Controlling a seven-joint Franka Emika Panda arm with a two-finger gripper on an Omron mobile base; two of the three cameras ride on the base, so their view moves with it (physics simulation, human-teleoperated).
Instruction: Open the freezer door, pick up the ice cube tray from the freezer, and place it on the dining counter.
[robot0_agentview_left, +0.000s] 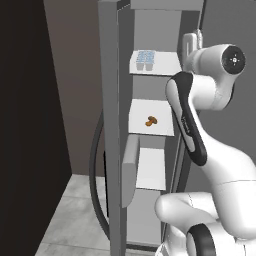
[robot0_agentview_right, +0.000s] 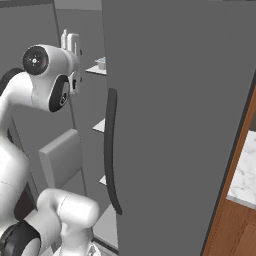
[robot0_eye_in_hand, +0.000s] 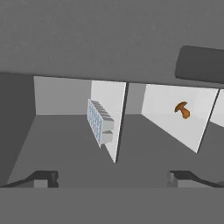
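Pincer (robot0_eye_in_hand: 112, 177): seen in the hand view, the two dark fingertips (robot0_eye_in_hand: 43, 178) stand wide apart, nothing between them. They point into the freezer (robot0_agentview_left: 150, 150) and touch no shelf.

Tray (robot0_eye_in_hand: 99, 122): pale blue, two rows of square cells. In the hand view it lies ahead of the pincer, between the lines of the two fingertips and slightly toward the left one, well apart from both. It rests on a white shelf (robot0_eye_in_hand: 109, 109), which the rolled camera shows on edge. In the left base view the tray (robot0_agentview_left: 145, 58) sits on the upper shelf (robot0_agentview_left: 167, 64), toward its left front, just left of the arm's wrist.

Next shelf down (robot0_agentview_left: 150, 107): a small brown item (robot0_agentview_left: 151, 121) lies near its front, apart from the tray.

Freezer door (robot0_agentview_left: 114, 125): swung open, edge-on in the left base view, its dark curved handle (robot0_agentview_left: 95, 170) on the outer side.

Right base view: a closed grey door (robot0_agentview_right: 175, 125) with a dark handle (robot0_agentview_right: 110, 150); beyond it at the lower right, a marble tabletop (robot0_agentview_right: 245, 170) over brown wood.
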